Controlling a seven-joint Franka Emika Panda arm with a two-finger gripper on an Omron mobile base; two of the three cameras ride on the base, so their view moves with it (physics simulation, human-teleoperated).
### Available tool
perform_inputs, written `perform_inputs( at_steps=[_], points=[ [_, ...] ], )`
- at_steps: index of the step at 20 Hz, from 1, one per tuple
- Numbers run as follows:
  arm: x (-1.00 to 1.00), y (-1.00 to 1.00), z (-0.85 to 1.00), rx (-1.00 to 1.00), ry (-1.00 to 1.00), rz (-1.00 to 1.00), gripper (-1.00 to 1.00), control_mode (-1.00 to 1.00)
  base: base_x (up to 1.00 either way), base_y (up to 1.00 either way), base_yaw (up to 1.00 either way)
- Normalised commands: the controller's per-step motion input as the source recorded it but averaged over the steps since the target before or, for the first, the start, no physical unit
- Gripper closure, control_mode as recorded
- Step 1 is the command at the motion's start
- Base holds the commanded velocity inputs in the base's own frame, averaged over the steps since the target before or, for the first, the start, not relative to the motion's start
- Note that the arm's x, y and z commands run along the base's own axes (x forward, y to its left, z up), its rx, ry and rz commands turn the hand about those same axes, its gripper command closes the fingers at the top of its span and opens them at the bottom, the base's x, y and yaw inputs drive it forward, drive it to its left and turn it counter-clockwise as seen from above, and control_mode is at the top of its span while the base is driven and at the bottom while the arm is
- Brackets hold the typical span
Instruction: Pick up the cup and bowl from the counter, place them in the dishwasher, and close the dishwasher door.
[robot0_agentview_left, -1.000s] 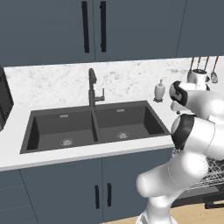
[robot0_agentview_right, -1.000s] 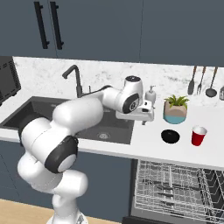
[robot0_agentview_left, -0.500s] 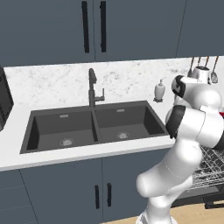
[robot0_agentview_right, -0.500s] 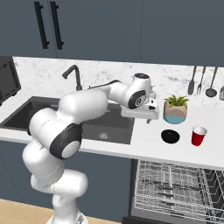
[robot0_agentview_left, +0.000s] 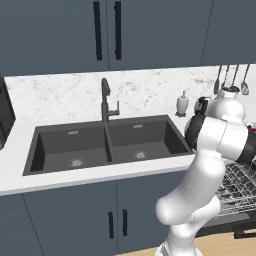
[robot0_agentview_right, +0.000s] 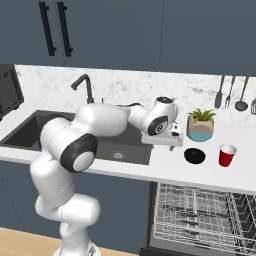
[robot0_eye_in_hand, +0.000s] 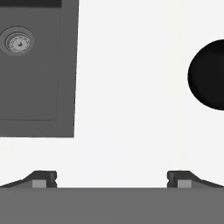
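Looking at the bench (robot0_agentview_right: 165, 172) from the right base camera, I count one red cup (robot0_agentview_right: 227, 155) and one dark bowl (robot0_agentview_right: 194, 156), both standing on the white top just right of my gripper (robot0_agentview_right: 172, 141). The bowl sits between the gripper and the cup, apart from each. Behind them stands one teal-and-beige plant pot (robot0_agentview_right: 200, 128).

From the hand camera the bowl (robot0_eye_in_hand: 209, 74) shows as a black round at the right edge, with bare bench (robot0_eye_in_hand: 131, 87) straight below the fingers (robot0_eye_in_hand: 43, 178). The two tips stand wide apart and hold nothing.

Left of the gripper lies the double sink (robot0_agentview_left: 105, 145), two basins, with one black tap (robot0_agentview_left: 106, 99) behind it and one soap bottle (robot0_agentview_left: 183, 103) at its far right corner. Four utensils (robot0_agentview_right: 230, 92) hang on the back wall. Below the bench the dishwasher (robot0_agentview_right: 200, 220) shows one silver wire rack.
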Motion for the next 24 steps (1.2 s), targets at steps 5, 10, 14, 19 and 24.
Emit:
perform_inputs(
  at_steps=[5,10,14,19,24],
  points=[
    [0.42,-0.41,-0.37,0.0,0.02,0.0,-1.0,-1.0,0.0,0.0,0.0],
    [0.44,-0.61,-0.06,0.0,0.02,0.0,-1.0,-1.0,0.0,0.0,0.0],
    [0.24,-0.58,0.0,0.0,0.01,0.0,-1.0,-1.0,0.0,0.0,0.0],
    [0.05,-0.17,-0.02,0.0,0.02,0.0,-1.0,-1.0,0.0,0.0,0.0],
    [0.08,-0.02,-0.13,0.0,0.0,0.0,-1.0,-1.0,0.0,0.0,0.0]
  ],
)
